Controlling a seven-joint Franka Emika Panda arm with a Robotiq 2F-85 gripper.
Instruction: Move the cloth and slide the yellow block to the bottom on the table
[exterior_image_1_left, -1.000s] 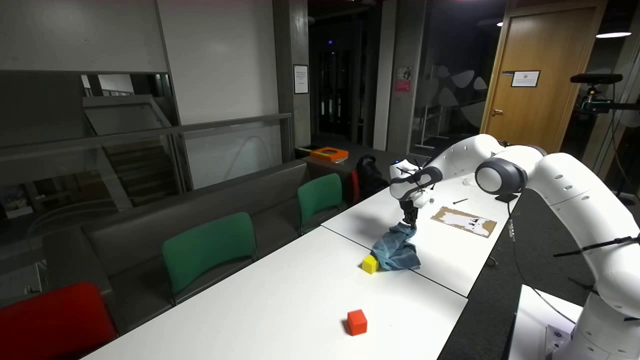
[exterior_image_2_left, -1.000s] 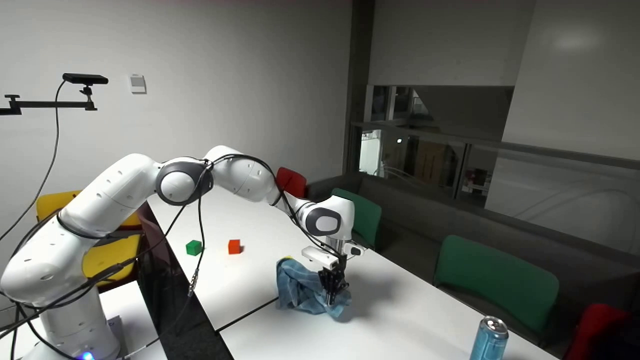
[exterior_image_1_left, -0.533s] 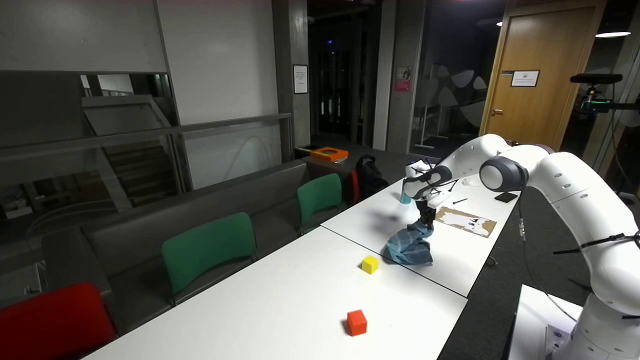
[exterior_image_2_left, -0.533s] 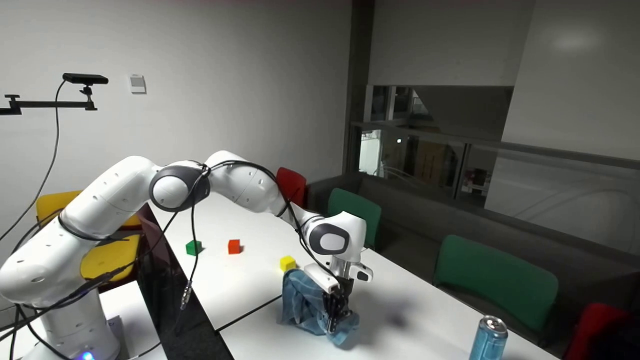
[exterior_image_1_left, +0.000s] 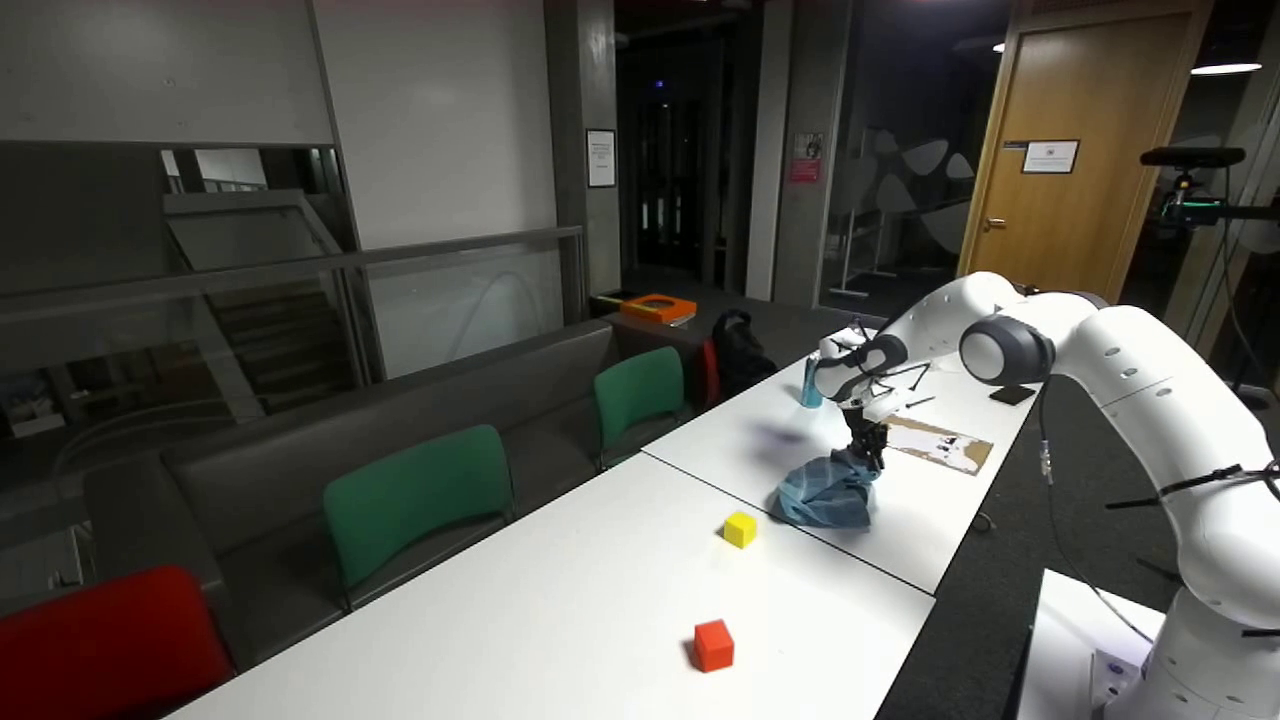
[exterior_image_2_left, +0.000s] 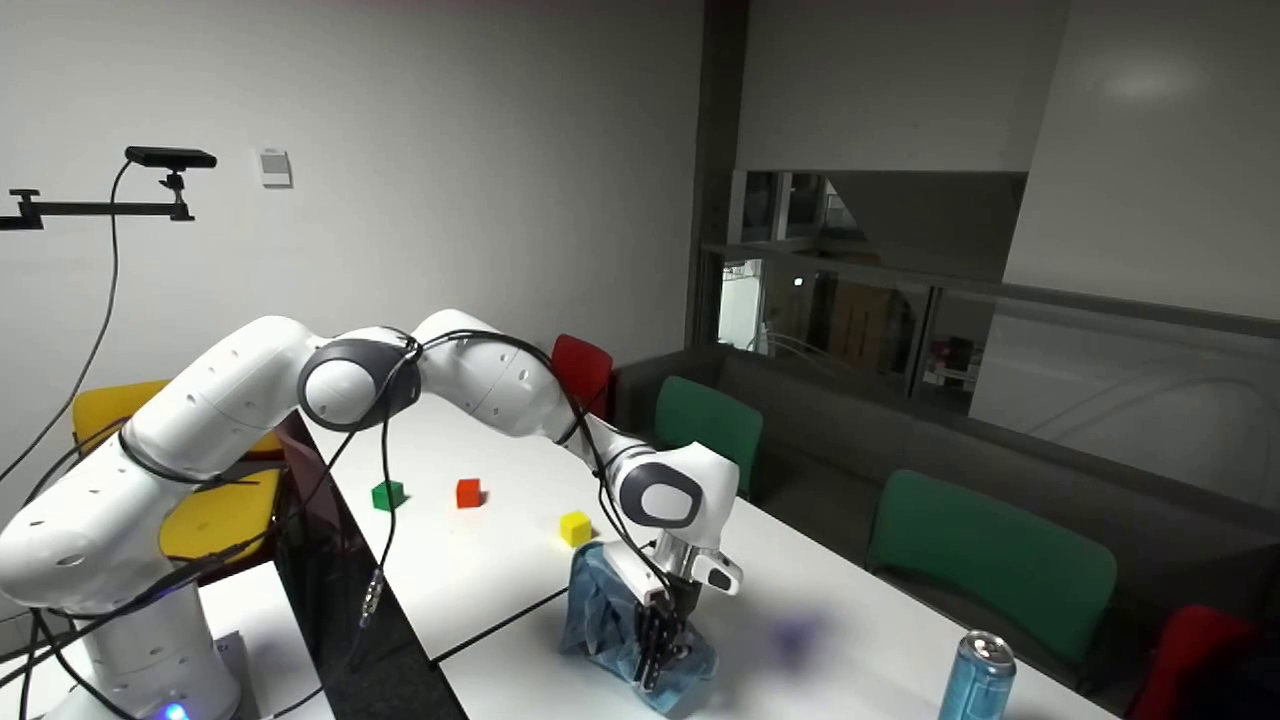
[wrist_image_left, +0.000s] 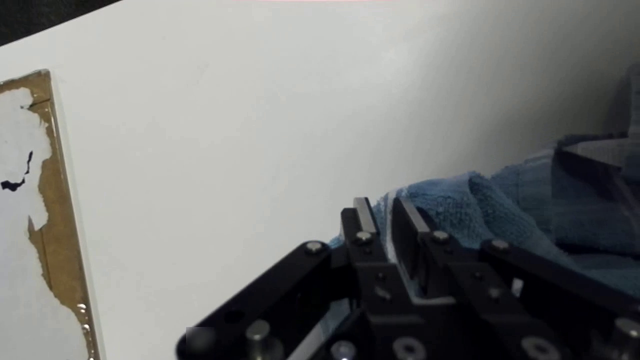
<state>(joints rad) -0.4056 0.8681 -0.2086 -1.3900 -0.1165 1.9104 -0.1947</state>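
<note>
In the wrist view, at the far left, a brown board (wrist_image_left: 62, 220) with a ragged white layer lies flat, well apart from the gripper (wrist_image_left: 389, 215). White table (wrist_image_left: 210, 165) fills the space between the two. The fingers (wrist_image_left: 366, 215) stand close together with a fold of the blue cloth (wrist_image_left: 505, 220) pinched between them; the rest of the cloth spreads in wrinkles to the gripper's right.

In an exterior view, the green block (exterior_image_2_left: 381, 498) is farthest left of the gripper, well apart from it and farther back. Next along is the red block (exterior_image_2_left: 468, 493), also left of the gripper and farther back. The yellow block (exterior_image_2_left: 575, 528) sits closer, in plain sight, behind and to the left of the gripper, with part of the cloth between them. In an exterior view, a seam (exterior_image_1_left: 700, 479) in the table runs between this block and the gripper, and block and cloth are near each other but apart. In both exterior views the gripper points down into the cloth, which bunches beneath it. Farther back and slightly right of it shows a green chair (exterior_image_2_left: 712, 415); well to the gripper's right, a blue can (exterior_image_2_left: 980, 685) stands upright.
</note>
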